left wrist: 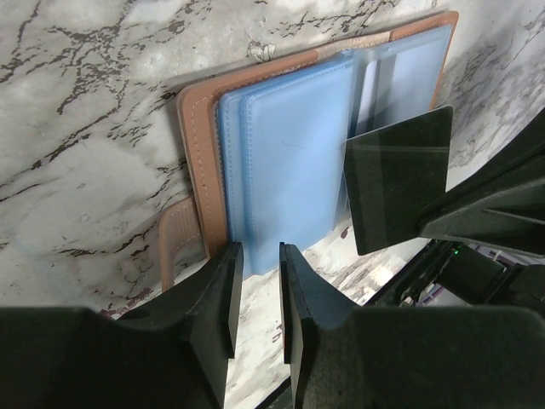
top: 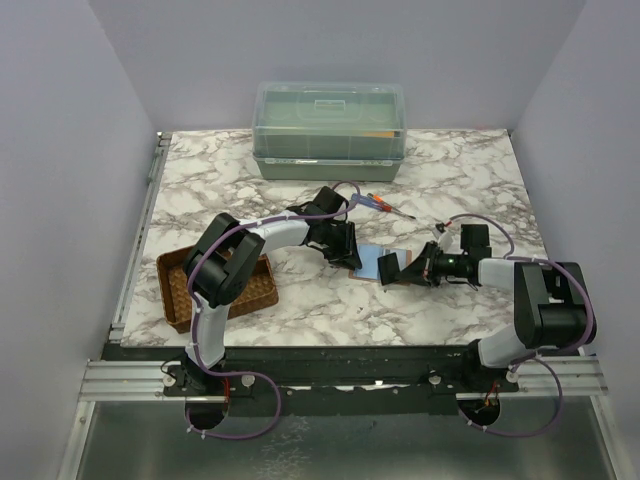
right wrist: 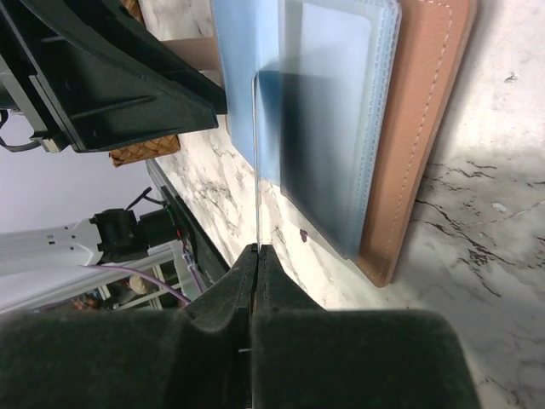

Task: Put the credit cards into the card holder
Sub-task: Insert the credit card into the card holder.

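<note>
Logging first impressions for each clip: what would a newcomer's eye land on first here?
The open card holder, blue inside, lies at the centre of the marble table. The right gripper pinches a dark card edge-on over it, while the left gripper hovers open at the holder's edge. Behind them, a green lidded box sits at the table's far edge.

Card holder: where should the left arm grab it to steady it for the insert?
Grip the near end of the blue sleeves, coming in low from the side of the left gripper. The card holder lies open and flat on the table, so its brown cover likely gives the jaws little to pinch. The opposite side is taken by the card in the right gripper.
</note>
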